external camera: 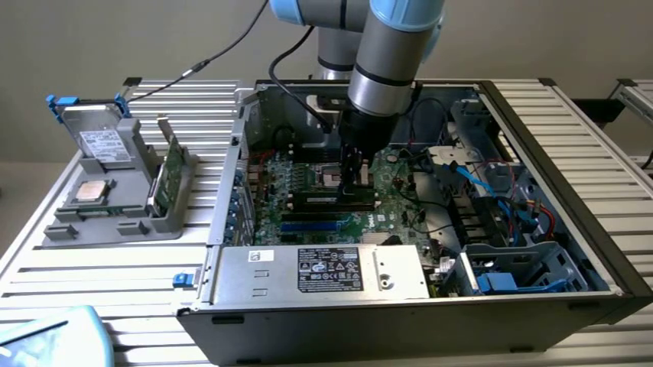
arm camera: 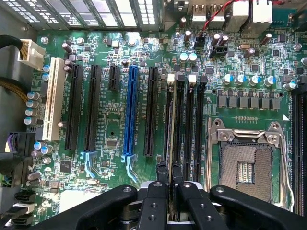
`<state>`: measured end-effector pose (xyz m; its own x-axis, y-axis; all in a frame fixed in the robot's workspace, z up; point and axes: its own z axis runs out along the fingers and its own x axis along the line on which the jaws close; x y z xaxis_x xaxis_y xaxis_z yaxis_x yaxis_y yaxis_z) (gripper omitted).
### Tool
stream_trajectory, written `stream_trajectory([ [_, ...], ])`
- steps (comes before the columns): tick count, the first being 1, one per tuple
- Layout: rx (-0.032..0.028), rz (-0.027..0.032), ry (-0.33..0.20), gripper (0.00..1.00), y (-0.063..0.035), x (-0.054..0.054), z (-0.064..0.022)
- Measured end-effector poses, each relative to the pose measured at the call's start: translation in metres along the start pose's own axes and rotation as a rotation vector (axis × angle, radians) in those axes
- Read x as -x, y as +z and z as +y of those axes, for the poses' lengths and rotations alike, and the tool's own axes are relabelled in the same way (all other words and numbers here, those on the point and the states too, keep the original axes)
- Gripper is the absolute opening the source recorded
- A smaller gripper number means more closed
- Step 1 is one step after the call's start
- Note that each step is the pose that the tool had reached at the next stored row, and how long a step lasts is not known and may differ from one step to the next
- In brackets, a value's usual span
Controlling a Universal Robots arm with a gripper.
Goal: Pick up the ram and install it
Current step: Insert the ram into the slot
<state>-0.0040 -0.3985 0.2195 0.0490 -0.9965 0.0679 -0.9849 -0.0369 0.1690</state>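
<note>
Now the gripper [arm camera: 170, 167] has its two fingers [arm camera: 162, 178] squeezed close on the ram [external camera: 329, 202], right between the fingertips. The thin stick runs long and straight out ahead of the fingers, and it looks lined up with the black slots [arm camera: 199, 129] just under it. Beside the fingers is the empty chip socket [arm camera: 244, 167]. Far from them, outside the case, sits the gray tray [external camera: 102, 222].

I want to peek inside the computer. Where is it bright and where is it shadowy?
Exterior view: the ribbed table is bright, the case inside dim beneath the arm. Wrist view: vent slots glare white, the motherboard is evenly lit.
</note>
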Motion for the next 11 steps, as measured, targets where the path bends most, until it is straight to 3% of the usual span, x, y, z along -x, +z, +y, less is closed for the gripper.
stream_trajectory([
  [5, 0.0003, -0.0006, -0.001, 0.14, 0.0002, -0.0005, 0.0000],
  [11, 0.0017, -0.0055, -0.005, 0.14, 0.0002, -0.0031, -0.0003],
])
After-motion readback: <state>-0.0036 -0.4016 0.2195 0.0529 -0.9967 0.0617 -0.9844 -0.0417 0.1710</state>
